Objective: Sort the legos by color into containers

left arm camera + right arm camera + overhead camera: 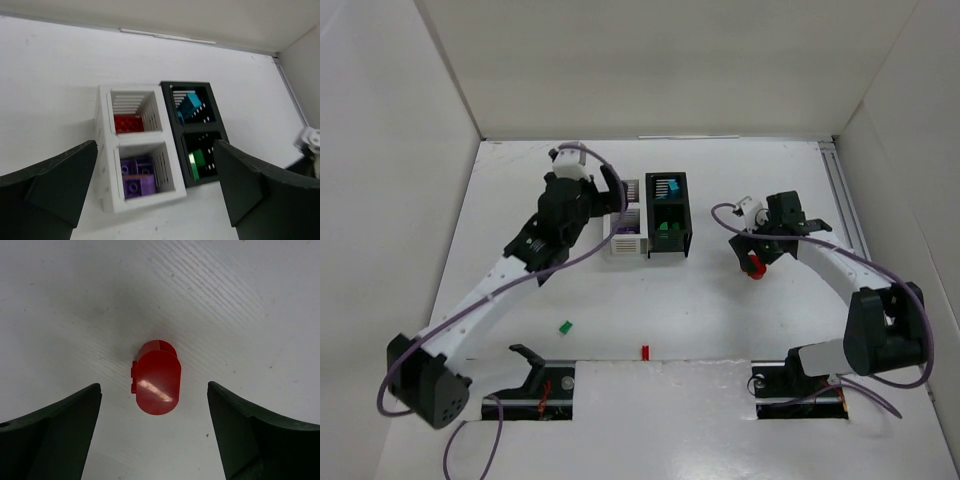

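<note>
Right gripper (pixel 152 390): fingers spread wide, holding nothing. Red lego (pixel 156 382): on the table, centre frame, between the fingers, touching neither.
Left gripper (pixel 155 145): spread, empty, above the bins.
White bin (pixel 106 150): red brick (pixel 128 123) in the upper compartment, purple bricks (pixel 137 181) in the lower.
Black bin (pixel 200 128), just right of it: teal brick (pixel 190 106) upper, green brick (pixel 199 162) lower.
Loose green lego (pixel 564 326) and small red lego (pixel 645 351): lower part of the top view.
</note>
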### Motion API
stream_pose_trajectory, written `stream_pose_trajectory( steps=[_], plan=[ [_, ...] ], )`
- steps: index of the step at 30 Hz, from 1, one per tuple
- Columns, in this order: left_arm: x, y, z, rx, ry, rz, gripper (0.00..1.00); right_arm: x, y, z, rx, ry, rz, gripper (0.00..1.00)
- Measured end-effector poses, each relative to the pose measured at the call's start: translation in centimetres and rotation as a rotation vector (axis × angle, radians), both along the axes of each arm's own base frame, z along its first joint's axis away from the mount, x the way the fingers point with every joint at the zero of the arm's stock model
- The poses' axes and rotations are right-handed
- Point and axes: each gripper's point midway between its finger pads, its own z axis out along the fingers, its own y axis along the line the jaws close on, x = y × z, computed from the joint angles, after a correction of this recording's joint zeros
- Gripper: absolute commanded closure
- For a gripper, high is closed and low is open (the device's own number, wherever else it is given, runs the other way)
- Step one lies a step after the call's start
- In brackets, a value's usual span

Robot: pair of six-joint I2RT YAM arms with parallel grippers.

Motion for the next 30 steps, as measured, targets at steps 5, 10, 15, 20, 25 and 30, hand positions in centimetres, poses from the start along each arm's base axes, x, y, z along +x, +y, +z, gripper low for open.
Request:
stream_pose_trajectory(
  steps=[5,10,15,20,25,30],
  plan=[
    [-5.5,1.3,-1.2,-0.087,0.002,-0.048,0.00,0.3,-0.4,-3.0,-0.010,0.069,-0.020,0.42],
    [-8.2,2.7,-4.5,-0.092,0.101,-0.038,0.00,1.1,-0.6,-3.9,-0.010,0.070,-0.040,0.79],
    [-9.5,3.4,-4.0,-0.125,0.103,-0.030,0.00,1.0,0.3,-2.2,0.029,0.018,-0.017,0.79],
    [-10.4,3.3,-4.9,-0.164,0.123,-0.043,0.00,2.6,6.3,5.2,0.143,-0.175,0.160,0.77],
    [-11.2,2.7,-8.1,-0.173,0.212,-0.065,0.00,5.6,17.1,15.3,0.283,-0.429,0.420,0.77],
    [-11.8,2.0,-9.6,-0.182,0.271,-0.094,0.00,8.7,26.6,19.0,0.369,-0.538,0.569,0.77]
  ],
)
